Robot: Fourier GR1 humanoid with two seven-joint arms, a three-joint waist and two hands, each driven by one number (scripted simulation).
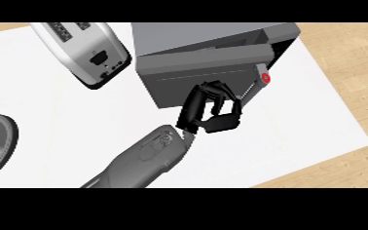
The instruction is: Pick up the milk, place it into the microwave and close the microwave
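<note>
The grey microwave (208, 39) stands at the back of the white counter (302, 126). Its dark door (179, 85) is swung almost against the body, with a narrow gap left at the right end near the red button (266, 77). My left hand (208, 109) is against the door's front face, its fingers curled, and nothing shows inside them. Its grey forearm (147, 158) comes in from the lower left. No milk shows anywhere; the microwave's inside is hidden. My right hand is out of the picture.
A silver toaster (82, 51) lies at the back left beside the microwave. The rim of a dark round thing (4, 141) shows at the left edge. The counter's right and front edges border a wooden floor (345, 63).
</note>
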